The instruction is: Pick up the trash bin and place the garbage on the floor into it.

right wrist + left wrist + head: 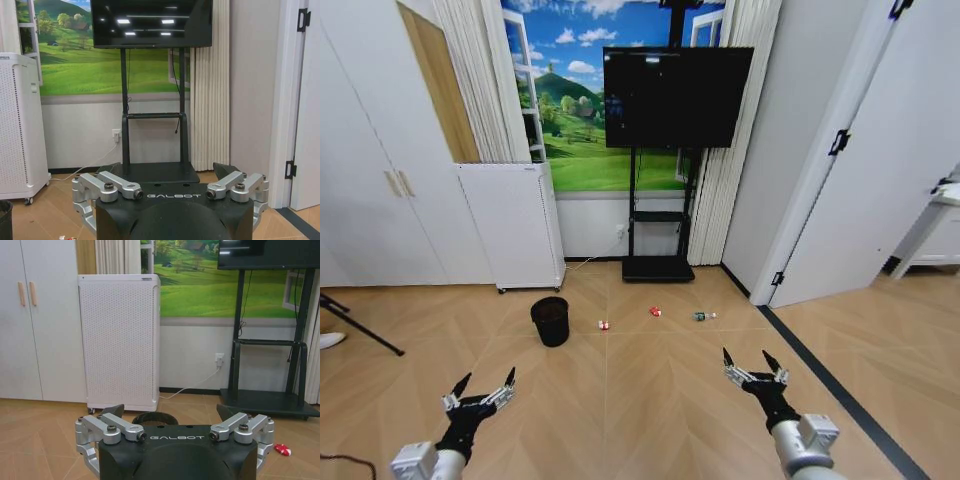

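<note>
The trash bin (550,321), a small black mesh basket, stands upright on the wood floor left of centre; its rim (155,417) peeks over my left gripper's body and its edge (4,220) shows in the right wrist view. The garbage lies in a row to its right: a red-and-white wrapper (604,324), a red piece (655,311) (281,449), and a small clear bottle with a green label (701,316). My left gripper (485,379) (170,412) is open, low and well short of the bin. My right gripper (747,357) (167,167) is open and holds nothing.
A white air purifier (512,225) stands against the wall behind the bin. A TV on a black stand (658,268) is behind the garbage. White cabinets (370,190) are on the left, a door (865,180) on the right, and a tripod leg (360,330) at far left.
</note>
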Robot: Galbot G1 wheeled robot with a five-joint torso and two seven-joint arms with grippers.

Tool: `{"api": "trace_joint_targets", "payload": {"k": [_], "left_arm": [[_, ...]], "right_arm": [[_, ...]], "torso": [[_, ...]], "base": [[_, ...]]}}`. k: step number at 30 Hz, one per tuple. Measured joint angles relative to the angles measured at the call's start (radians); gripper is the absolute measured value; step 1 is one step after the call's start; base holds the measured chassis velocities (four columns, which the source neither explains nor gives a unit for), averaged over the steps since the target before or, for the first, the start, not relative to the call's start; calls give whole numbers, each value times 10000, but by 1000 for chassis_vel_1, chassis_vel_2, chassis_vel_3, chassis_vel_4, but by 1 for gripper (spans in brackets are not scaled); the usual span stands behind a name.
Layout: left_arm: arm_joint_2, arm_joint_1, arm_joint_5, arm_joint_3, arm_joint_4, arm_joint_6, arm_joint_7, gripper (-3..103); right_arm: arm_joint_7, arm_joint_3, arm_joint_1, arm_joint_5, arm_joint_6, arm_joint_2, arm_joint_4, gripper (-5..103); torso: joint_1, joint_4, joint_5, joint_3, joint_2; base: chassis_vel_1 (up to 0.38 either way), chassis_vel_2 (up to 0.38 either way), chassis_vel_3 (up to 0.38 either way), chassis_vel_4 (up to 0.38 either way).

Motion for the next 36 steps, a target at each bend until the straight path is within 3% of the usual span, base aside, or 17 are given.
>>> {"api": "trace_joint_targets", "payload": {"k": [14, 28, 31, 33, 36], "left_arm": [[-15, -26, -9, 24, 42, -199, -86, 100], [-23, -19, 22, 18, 86, -235, -79, 100], [-23, -19, 21, 18, 93, -238, -81, 100], [-24, -18, 21, 18, 95, -240, -80, 100], [-24, -18, 22, 19, 107, -243, -81, 100]], "right_arm": [[-14, -16, 14, -11, 87, -2, -53, 100], [-25, -41, -3, -33, 123, 11, -57, 100], [-25, -39, -6, -38, 132, 12, -56, 100], [-26, -41, -7, -43, 134, 14, -58, 100], [-26, -40, -12, -55, 140, 15, -61, 100]], "torso": [[4, -1, -3, 2, -1], [7, 1, 8, 4, -2], [6, -2, -11, 1, -2], [7, 1, 12, 3, -3], [4, -1, -12, 1, -2]], "base": [[-211, 217, 234, -233], [-349, 342, 352, -356], [-344, 357, 339, -373], [-346, 363, 343, -359], [-351, 353, 369, -334]]}}
